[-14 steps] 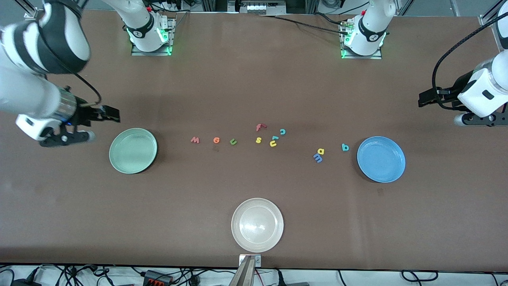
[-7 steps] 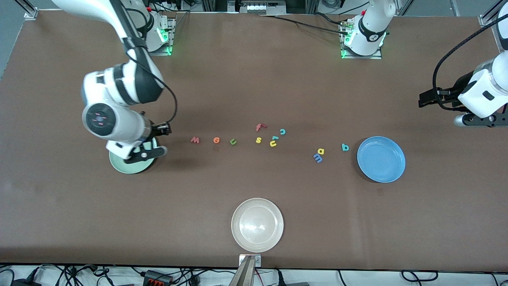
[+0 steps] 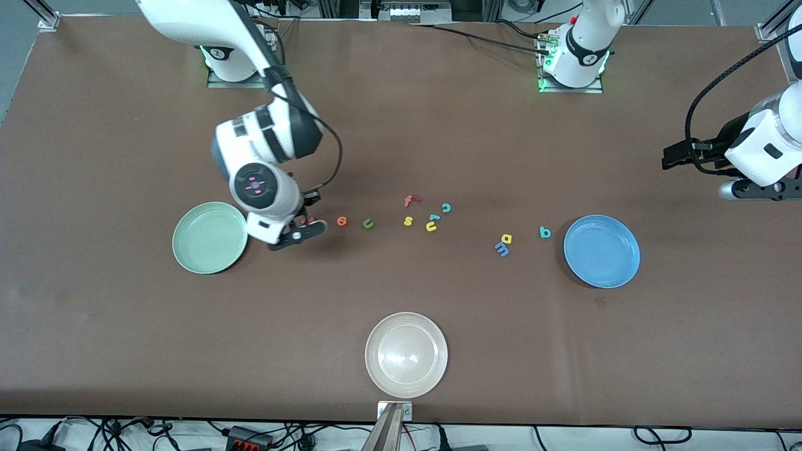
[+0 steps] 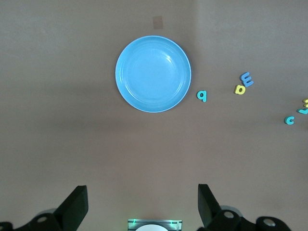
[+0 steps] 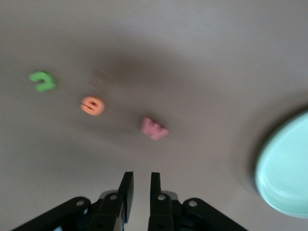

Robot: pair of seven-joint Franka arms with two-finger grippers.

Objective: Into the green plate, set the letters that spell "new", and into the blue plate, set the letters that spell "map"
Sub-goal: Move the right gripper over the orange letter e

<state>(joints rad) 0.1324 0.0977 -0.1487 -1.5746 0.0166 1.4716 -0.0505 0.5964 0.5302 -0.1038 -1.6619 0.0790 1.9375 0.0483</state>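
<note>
My right gripper (image 3: 299,229) hangs over the table just beside the green plate (image 3: 210,237), on that plate's side toward the left arm's end, above the pinkish-red w (image 5: 154,128). Its fingers (image 5: 126,188) are drawn together with only a narrow slit between them and nothing in it; the w lies on the table ahead of the tips, not held. In the front view my wrist covers most of the w.

From the green plate, running toward the left arm's end of the table, the letters read: w, then the orange e (image 3: 341,220), then the green n (image 3: 368,223), each apart from the next. Farther along that line sit a yellow s (image 3: 408,220), a red f (image 3: 410,200), a yellow u (image 3: 431,226) touching a small teal piece, and a teal c (image 3: 446,207).

Nearer the blue plate (image 3: 601,251) lie the blue m (image 3: 502,249) and the yellow a (image 3: 507,238), touching each other, and the teal b (image 3: 545,232) just beside the blue plate's rim. Both coloured plates hold nothing. A cream-white plate (image 3: 406,354) sits nearer the front camera than the green plate, well apart from it.

My left gripper (image 4: 142,207) waits in the air, well apart from the green plate, at the left arm's end of the table, fingers (image 4: 77,204) spread wide and holding nothing. No brand or label is legible apart from the letters.
</note>
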